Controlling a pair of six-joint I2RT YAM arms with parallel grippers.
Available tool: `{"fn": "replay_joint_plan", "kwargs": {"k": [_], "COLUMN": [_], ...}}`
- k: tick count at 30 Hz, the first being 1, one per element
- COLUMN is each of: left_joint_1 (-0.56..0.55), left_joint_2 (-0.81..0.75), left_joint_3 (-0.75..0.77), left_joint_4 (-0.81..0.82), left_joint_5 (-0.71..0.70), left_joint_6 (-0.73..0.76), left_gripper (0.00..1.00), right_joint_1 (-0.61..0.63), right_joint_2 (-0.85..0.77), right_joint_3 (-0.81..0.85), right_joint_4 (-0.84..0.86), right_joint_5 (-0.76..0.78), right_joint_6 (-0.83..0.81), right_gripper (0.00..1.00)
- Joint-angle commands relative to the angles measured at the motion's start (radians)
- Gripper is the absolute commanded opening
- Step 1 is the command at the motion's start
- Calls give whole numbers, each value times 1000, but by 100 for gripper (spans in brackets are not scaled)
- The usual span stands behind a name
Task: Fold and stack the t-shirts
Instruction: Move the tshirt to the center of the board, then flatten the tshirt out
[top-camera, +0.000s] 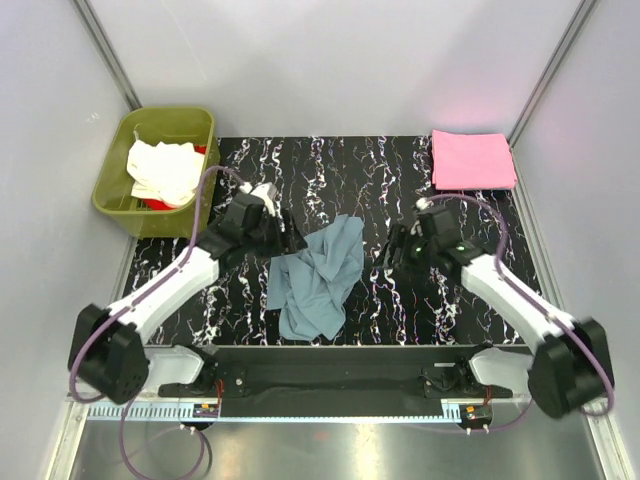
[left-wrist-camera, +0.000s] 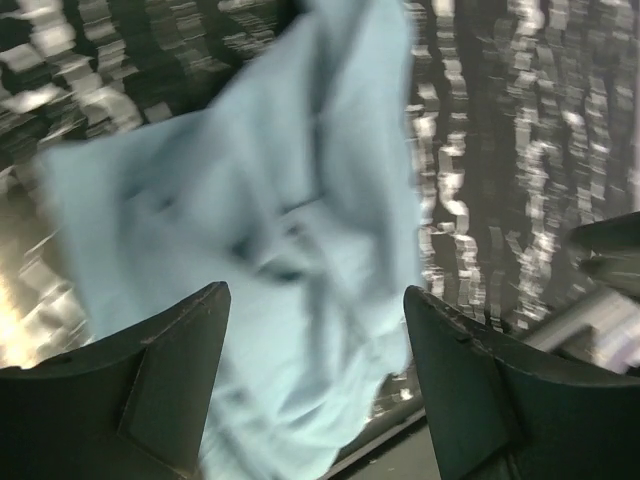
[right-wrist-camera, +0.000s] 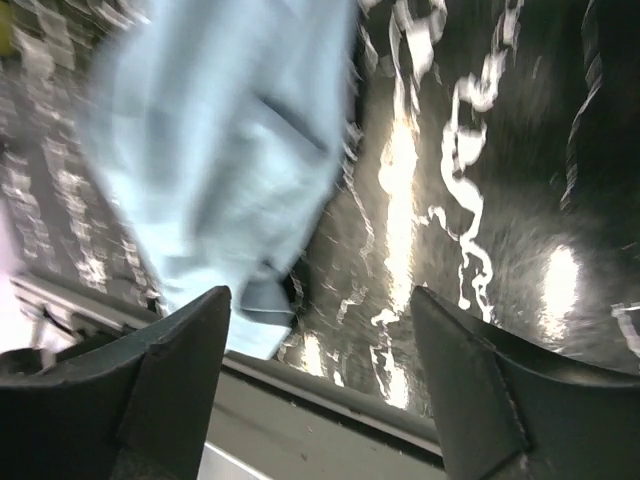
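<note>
From above, the left gripper (top-camera: 287, 240) stands with its jaws spread and nothing in them. The dusty blue-grey t-shirt (top-camera: 318, 280) lies crumpled on the black marbled table (top-camera: 400, 170), just to the gripper's right, its edge near the fingertips. The right gripper (top-camera: 393, 250) is likewise spread and empty, with that shirt to its left and apart from it. Beyond the right gripper, at the far right corner, lies the folded pink t-shirt (top-camera: 472, 160). Beyond the left gripper, off to its left, an olive-green tub (top-camera: 110, 190) holds the cream-white t-shirt (top-camera: 163, 170), with a bit of the red t-shirt (top-camera: 155, 203) under it.

Left wrist, blurred: the left fingers (left-wrist-camera: 150, 400) stand wide apart, the blue-grey cloth below and ahead of them — whether it touches them I cannot tell.

Right wrist: the right fingers (right-wrist-camera: 160, 390) stand apart and hold nothing — the cloth lies ahead, toward the finger on the picture's left.
</note>
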Motion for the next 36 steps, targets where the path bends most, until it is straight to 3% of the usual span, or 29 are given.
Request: {"fn": "replay_joint_plan", "kwargs": {"k": [1, 7, 12, 15, 20, 28, 30, 32, 33, 35, 36], "left_joint_1": [1, 1, -20, -40, -112, -203, -203, -203, -203, -203, -203], "left_joint_2": [-115, -326, -406, -381, -277, -157, -143, -126, -120, -113, -116], "left_joint_3": [-64, -323, -442, -477, -506, -498, -488, -454, -431, -330, -245], "left_joint_4": [-94, -70, -71, -44, 1, 36, 61, 58, 41, -46, -81], "left_joint_5": [-182, -253, -299, -300, -332, -427, -446, -492, -510, -591, -619], "left_joint_6": [-10, -143, -194, -215, -258, -300, -292, -263, -254, -203, -185], "left_gripper": [75, 70, 65, 64, 62, 59, 47, 30, 3, 0, 0], "right_joint_1": [84, 296, 326, 326, 326, 330, 329, 330, 330, 330, 329], "right_joint_2": [111, 215, 249, 284, 300, 315, 337, 341, 332, 267, 239], "right_joint_3": [-36, -85, -171, -217, -238, -280, -270, -249, -209, -154, -84], "right_joint_4": [134, 302, 402, 490, 586, 709, 709, 677, 603, 472, 321], "right_joint_5": [-65, -59, -91, -135, -177, -226, -226, -209, -167, -75, 67], "right_joint_6": [65, 86, 109, 124, 141, 194, 184, 157, 143, 93, 74], "right_gripper": [78, 77, 76, 75, 64, 63, 48, 27, 0, 0, 0]}}
